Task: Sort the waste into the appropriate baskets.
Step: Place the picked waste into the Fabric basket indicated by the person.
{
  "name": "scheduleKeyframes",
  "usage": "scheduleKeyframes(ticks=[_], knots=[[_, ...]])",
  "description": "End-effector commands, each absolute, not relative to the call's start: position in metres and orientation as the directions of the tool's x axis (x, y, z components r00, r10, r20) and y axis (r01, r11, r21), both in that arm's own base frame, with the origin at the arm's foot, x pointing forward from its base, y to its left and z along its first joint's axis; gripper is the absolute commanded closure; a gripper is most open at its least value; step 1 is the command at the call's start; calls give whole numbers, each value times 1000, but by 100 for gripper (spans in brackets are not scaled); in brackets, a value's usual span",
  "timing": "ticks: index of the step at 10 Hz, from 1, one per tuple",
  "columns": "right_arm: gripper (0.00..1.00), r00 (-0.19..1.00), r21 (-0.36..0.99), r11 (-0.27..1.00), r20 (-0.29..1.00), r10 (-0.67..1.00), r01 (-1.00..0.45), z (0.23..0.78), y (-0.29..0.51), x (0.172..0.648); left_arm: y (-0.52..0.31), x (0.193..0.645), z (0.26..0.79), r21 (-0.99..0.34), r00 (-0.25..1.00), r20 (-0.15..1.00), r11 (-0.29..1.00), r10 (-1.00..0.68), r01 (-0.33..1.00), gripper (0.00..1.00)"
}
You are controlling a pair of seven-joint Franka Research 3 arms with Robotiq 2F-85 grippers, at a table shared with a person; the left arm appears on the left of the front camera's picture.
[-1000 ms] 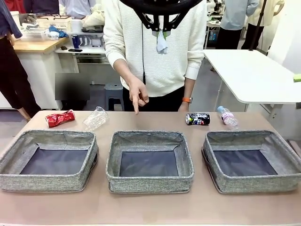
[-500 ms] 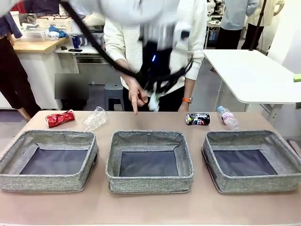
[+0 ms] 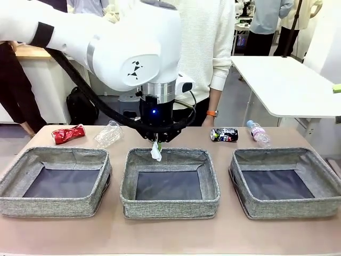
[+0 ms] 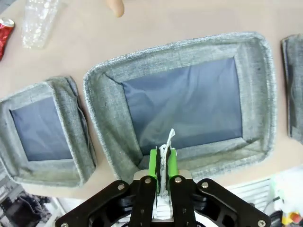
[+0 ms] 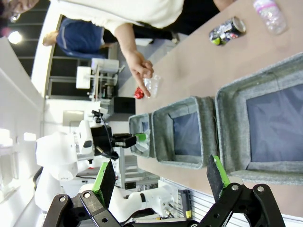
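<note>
Left arm's reaching in, wrist straight down, left gripper [image 3: 157, 143] pinching the paper [image 3: 156, 154] over the middle basket. Right gripper [image 5: 161, 176] gapes wide, nothing in it.

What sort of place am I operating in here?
Likely a robotics lab or workshop: grey baskets set out on a test table, a white worktable behind, bystanders farther back.

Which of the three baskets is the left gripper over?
The middle grey woven basket: the left gripper holds a small white paper ball above it.
</note>
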State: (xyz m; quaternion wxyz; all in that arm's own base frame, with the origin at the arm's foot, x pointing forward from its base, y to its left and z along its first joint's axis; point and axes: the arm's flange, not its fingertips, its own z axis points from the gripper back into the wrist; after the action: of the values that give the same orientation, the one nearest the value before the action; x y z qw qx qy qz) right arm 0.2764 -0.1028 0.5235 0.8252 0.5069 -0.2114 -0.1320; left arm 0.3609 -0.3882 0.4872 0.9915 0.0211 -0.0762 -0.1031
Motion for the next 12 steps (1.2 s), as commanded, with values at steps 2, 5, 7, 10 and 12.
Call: scheduleKeyframes(ticks=[2, 5, 7, 10, 12], knots=[[0, 873, 897, 441, 241, -424, -34, 524, -104, 278, -387, 363, 497, 25, 968, 144, 979, -204, 203, 53], [0, 873, 897, 441, 241, -424, -34, 524, -104, 278, -388, 363, 502, 23, 968, 153, 979, -202, 200, 0], [0, 873, 897, 441, 241, -424, -34, 524, -104, 278, -386, 364, 504, 10, 969, 154, 981, -192, 192, 0], [0, 873, 897, 441, 241, -424, -34, 524, -104, 278, -378, 367, 517, -31, 966, 152, 976, -209, 216, 0], [0, 873, 897, 441, 241, -424, -34, 524, -104, 278, -311, 382, 561, -250, 961, 116, 929, -253, 275, 0]])
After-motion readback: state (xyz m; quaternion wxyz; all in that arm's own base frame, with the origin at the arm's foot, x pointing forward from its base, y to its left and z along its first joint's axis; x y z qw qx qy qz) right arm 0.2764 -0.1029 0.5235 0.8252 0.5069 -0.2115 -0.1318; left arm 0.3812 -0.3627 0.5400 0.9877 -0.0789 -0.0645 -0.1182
